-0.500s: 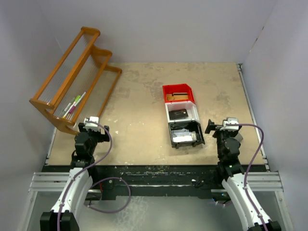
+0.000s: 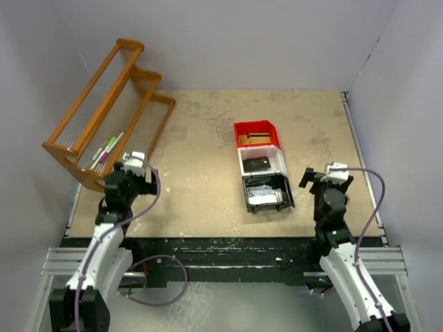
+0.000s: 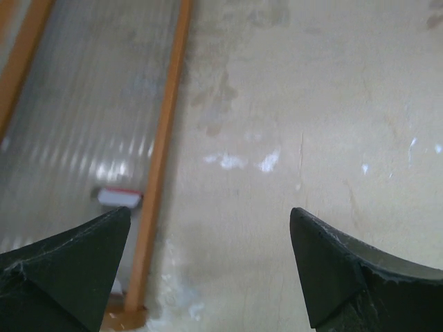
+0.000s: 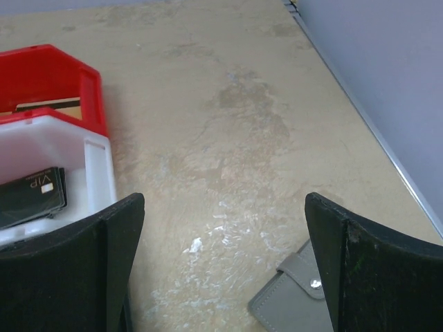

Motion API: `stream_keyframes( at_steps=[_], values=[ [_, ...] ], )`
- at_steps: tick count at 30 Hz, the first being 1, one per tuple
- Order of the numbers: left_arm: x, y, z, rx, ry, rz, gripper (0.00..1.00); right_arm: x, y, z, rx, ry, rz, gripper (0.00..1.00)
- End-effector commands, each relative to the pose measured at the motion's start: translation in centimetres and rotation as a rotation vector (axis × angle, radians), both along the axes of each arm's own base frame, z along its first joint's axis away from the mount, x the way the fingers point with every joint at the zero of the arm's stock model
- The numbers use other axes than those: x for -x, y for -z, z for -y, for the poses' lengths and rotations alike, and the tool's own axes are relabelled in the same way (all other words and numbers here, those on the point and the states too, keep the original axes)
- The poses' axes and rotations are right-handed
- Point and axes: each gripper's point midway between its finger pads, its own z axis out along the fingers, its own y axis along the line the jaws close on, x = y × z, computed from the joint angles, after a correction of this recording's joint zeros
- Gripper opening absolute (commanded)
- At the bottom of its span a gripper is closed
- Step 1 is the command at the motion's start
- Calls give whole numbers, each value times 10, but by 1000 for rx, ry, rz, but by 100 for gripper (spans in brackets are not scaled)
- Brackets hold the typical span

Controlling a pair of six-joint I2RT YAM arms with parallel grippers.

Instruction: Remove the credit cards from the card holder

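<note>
At the far left a wooden rack (image 2: 104, 117) stands tilted on the table (image 2: 201, 159), with a few pens (image 2: 107, 149) lying in its lower tier. The left gripper (image 3: 210, 214) hovers just beside the rack's near end, its two dark fingers spread wide with nothing between them, bare tabletop and part of the rack below. Toward the middle, three small bins stand in a row touching one another: a red bin (image 2: 255, 130) farthest back, a white bin (image 2: 261, 163) with a black flat card (image 4: 31, 195) in it, and a black bin (image 2: 267, 192) nearest the arms, where the pale whitish-grey credit cards (image 2: 261, 198) lie flat, too small to count. To the right of the bins, the right gripper (image 4: 225, 200) hangs over the table with its fingers likewise wide apart and empty. Directly under it, close to its right finger, lies the card holder (image 4: 294, 304): a flat slate-grey case lying closed on the table, a rounded strap tab folded over its edge with a small silver snap (image 4: 315, 283); only its corner shows in the wrist view.
</note>
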Motion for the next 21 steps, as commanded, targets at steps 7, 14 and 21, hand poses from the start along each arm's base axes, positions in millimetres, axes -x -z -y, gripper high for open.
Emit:
stream_keyframes(
  at_steps=[7,14,21],
  values=[
    [-56,-112,11,-163,227,-200,99,-30,-109,4,-506,294,-35,100],
    [-21,-148,46,-89,437,-202,99,-72,-120,-96,-387,-327,-92,100],
    [0,-149,53,-98,523,-236,99,-65,-79,-189,-26,-679,-275,100]
  ],
)
